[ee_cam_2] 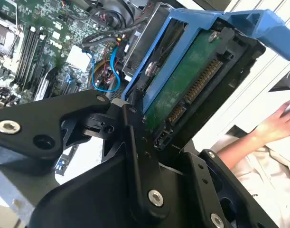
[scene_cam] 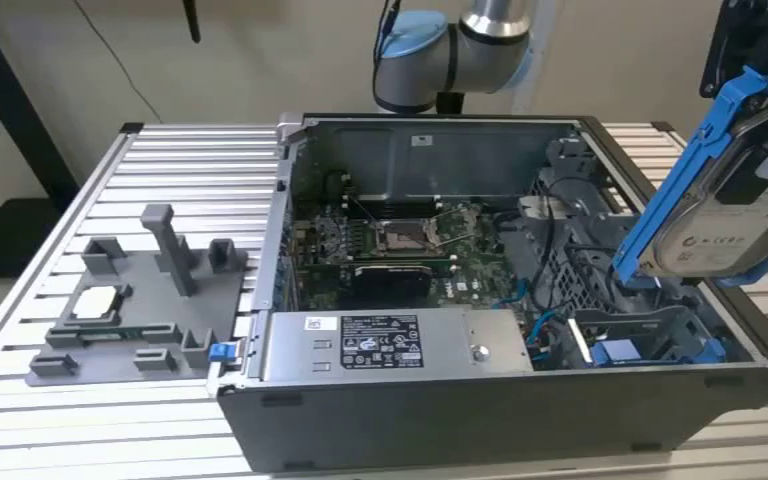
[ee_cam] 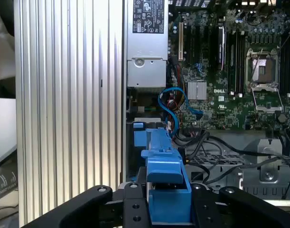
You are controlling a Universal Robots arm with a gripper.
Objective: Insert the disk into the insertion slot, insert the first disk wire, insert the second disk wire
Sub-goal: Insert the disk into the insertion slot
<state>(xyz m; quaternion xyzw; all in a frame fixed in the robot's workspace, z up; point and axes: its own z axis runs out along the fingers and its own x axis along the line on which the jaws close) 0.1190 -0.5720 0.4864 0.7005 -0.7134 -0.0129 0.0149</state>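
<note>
The gripper (ee_cam: 168, 205) is holding the disk (scene_cam: 728, 215) clamped in its fingers, tilted above the computer case (scene_cam: 491, 420); the insertion slot (scene_cam: 644, 340) is waiting, nothing inserted yet.

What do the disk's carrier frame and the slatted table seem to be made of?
Carrier frame around the disk: probably moulded plastic, uniformly bright blue with a soft sheen. Table: probably bare aluminium, silvery ribbed slats with streaky highlights; the alloy is a guess.
</note>
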